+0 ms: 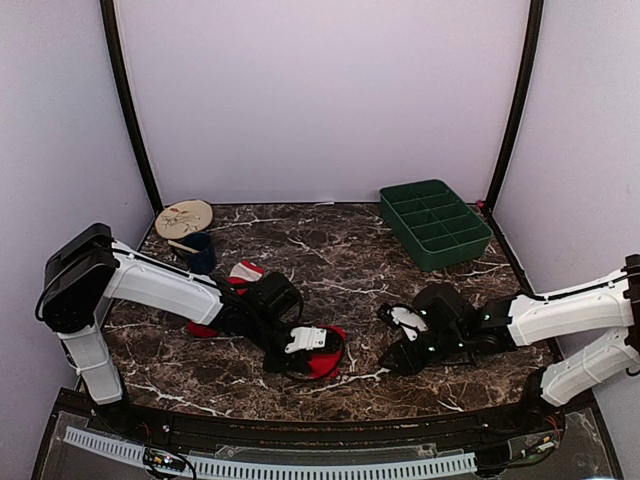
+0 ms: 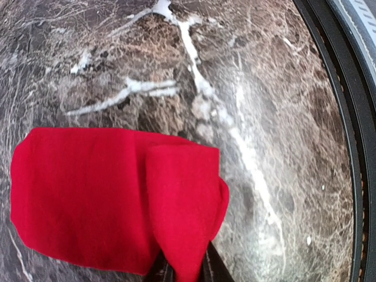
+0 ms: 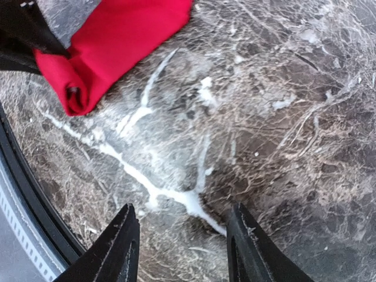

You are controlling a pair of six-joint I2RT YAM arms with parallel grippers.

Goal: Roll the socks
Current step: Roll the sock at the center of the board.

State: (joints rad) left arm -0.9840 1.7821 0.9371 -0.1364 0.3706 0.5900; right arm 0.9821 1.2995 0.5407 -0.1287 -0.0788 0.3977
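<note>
The plain red sock [image 2: 82, 200] lies flat on the marble table, its near end folded over into a loose roll [image 2: 182, 200]. My left gripper [image 2: 185, 269] is shut on that folded end; in the top view the left gripper [image 1: 322, 350] sits over the red sock [image 1: 330, 364]. The sock with the white-and-pink cuff [image 1: 244, 271] lies behind the left arm, mostly hidden under it. My right gripper [image 3: 185, 235] is open and empty over bare table, right of the sock's rolled end [image 3: 76, 94]; it also shows in the top view [image 1: 392, 358].
A green divided tray [image 1: 435, 222] stands at the back right. A wooden disc [image 1: 184, 217] and a dark blue cup [image 1: 198, 252] are at the back left. The table's black front rim [image 3: 35, 194] runs close to both grippers.
</note>
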